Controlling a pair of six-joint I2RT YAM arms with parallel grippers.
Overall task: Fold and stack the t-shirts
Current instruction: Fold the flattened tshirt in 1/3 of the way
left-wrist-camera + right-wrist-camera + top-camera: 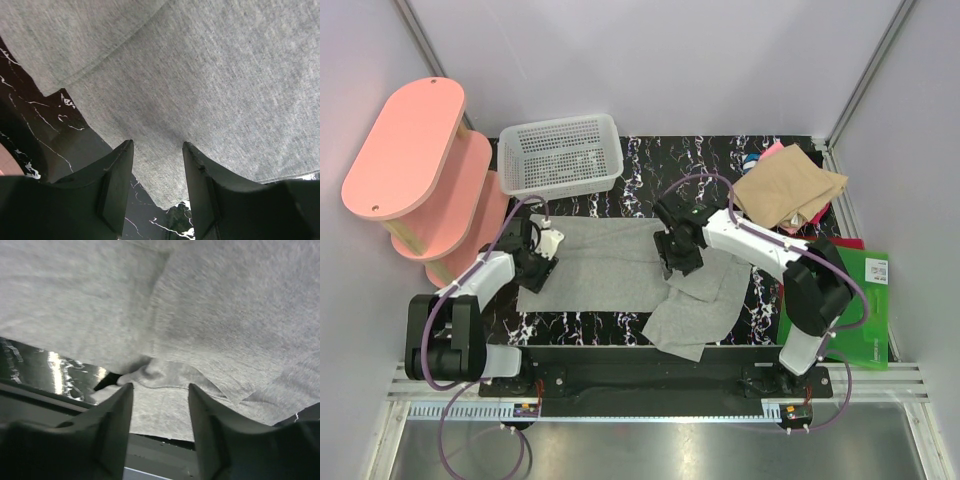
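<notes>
A large light grey t-shirt (610, 262) lies spread on the black marbled table (640, 170), with one part hanging toward the near edge at the right. A tan folded t-shirt (788, 187) lies at the back right, with pink and blue cloth peeking out beside it. My left gripper (538, 268) is open over the grey shirt's left edge; the cloth (200, 85) lies between and beyond its fingers (116, 185). My right gripper (682, 262) is open above the shirt's right part, over a bunched fold (160, 372).
A white mesh basket (560, 152) stands at the back left. A pink rounded shelf unit (415, 170) stands left of the table. A flat green board (865, 300) lies at the right edge. The metal rail (650, 395) runs along the near edge.
</notes>
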